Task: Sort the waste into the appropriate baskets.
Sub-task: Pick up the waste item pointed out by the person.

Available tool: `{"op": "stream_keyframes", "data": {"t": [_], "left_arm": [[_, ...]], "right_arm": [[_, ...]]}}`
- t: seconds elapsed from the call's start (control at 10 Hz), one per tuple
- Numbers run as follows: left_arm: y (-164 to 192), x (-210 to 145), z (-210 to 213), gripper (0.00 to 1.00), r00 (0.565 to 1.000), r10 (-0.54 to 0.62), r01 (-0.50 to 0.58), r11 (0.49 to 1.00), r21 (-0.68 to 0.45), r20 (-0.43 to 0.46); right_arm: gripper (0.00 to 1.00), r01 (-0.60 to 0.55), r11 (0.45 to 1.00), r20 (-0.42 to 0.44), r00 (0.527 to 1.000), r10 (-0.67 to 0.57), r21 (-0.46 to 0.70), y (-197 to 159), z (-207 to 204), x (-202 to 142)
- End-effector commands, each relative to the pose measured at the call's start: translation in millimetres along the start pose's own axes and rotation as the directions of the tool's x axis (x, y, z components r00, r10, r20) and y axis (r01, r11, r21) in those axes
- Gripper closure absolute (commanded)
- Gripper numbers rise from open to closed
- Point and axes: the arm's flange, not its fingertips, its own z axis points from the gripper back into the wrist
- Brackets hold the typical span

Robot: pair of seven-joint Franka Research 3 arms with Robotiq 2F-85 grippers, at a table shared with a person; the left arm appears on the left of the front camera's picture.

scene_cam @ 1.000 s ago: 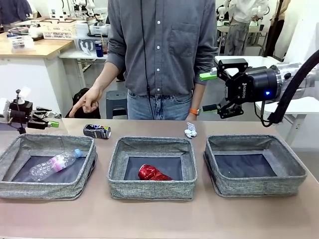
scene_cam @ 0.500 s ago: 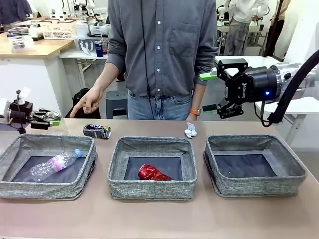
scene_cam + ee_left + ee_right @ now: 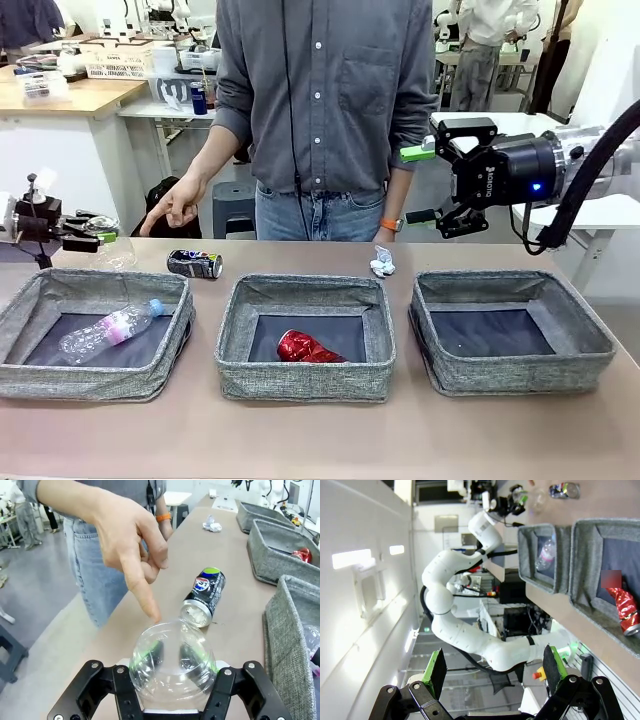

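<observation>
My left gripper (image 3: 88, 238) is at the far left edge of the table, shut on a clear plastic cup (image 3: 108, 243). In the left wrist view the cup (image 3: 170, 642) sits squeezed between my left gripper's (image 3: 172, 667) jaws. A dark printed can (image 3: 195, 263) lies on the table beyond the left basket (image 3: 60, 375), which holds a clear bottle (image 3: 110, 328). A crushed red can (image 3: 305, 348) lies in the middle basket (image 3: 300, 380). A crumpled paper wad (image 3: 383, 262) rests behind it. My right gripper (image 3: 428, 185) hangs open and empty, high behind the right basket (image 3: 520, 372).
A person stands at the far side. One hand (image 3: 125, 545) points down, its fingertip just beyond the cup and near the dark can (image 3: 204, 596). The right basket has nothing in it. In the right wrist view, my open right gripper (image 3: 496, 666) faces the left arm (image 3: 470, 630).
My left gripper's jaws have closed onto the clear cup. The right arm and the person's hand have stayed still.
</observation>
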Motion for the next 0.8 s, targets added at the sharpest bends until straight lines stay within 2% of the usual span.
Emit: {"op": "stream_keyframes", "data": {"t": [0.0, 0.2, 0.3, 0.4, 0.5, 0.6, 0.7], "left_arm": [[-15.8, 29.3, 11.9, 0.77, 0.999, -0.006, 0.004, 1.000, 0.030, 0.049], [-36.4, 110.6, 62.3, 0.77, 0.987, -0.161, 0.157, 0.971, 0.182, 0.008], [-54.9, 149.1, 94.6, 0.77, 0.973, -0.223, 0.206, 0.955, 0.215, 0.057], [-77.3, 184.1, 115.7, 0.77, 0.986, -0.124, 0.095, 0.968, 0.231, 0.112], [-104.9, 217.2, 122.1, 0.77, 0.983, 0.083, -0.131, 0.943, 0.305, 0.166], [-127.9, 232.9, 116.4, 0.77, 0.941, 0.306, -0.338, 0.853, 0.398, 0.144], [-149.3, 242.6, 104.9, 0.77, 0.888, 0.457, -0.448, 0.830, 0.334, 0.055]], "right_arm": [[0.00, -0.018, 1.000, -0.002, 1.000, 0.018, 0.018, 2.2, 0.4, 2.8], [0.00, -0.018, 1.000, -0.002, 1.000, 0.018, 0.018, 2.2, 0.4, 2.8], [0.00, -0.018, 1.000, -0.002, 1.000, 0.018, 0.018, 2.2, 0.4, 2.8], [0.00, -0.018, 1.000, -0.002, 1.000, 0.018, 0.018, 2.2, 0.4, 2.8], [0.00, -0.018, 1.000, -0.002, 1.000, 0.018, 0.018, 2.2, 0.4, 2.8], [0.00, -0.018, 1.000, -0.002, 1.000, 0.018, 0.018, 2.2, 0.4, 2.8], [0.00, -0.018, 1.000, -0.002, 1.000, 0.018, 0.018, 2.2, 0.4, 2.8]]}}
